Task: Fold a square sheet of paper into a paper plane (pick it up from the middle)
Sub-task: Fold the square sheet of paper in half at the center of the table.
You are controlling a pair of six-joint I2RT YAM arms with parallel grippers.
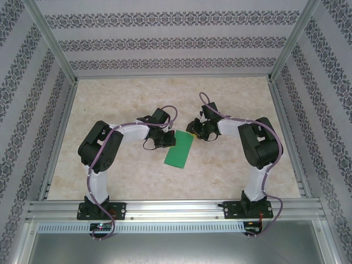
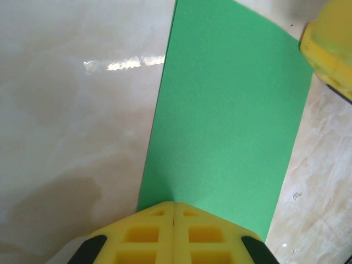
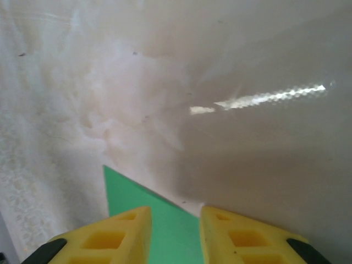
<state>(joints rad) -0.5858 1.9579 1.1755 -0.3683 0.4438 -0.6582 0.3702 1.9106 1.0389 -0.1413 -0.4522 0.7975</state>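
while left gripper point(image 2: 174, 208) sits closed at the sheet point(image 2: 231, 110) edge, right gripper point(image 3: 175, 212) straddles its corner part-open, gripping nothing; table point(image 1: 110, 99) open around.

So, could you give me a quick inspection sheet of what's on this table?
Surface: pale marbled tabletop, glossy with glare.
Job's things: thin bright green paper sheet, lying flat as a narrow rectangle.
Clutter: nothing seen.
Grippers: left gripper shut, tips at the paper's edge; right gripper open over a corner.
Cables: purple cables run along both arms.
Surroundings: patterned walls, metal frame rails.
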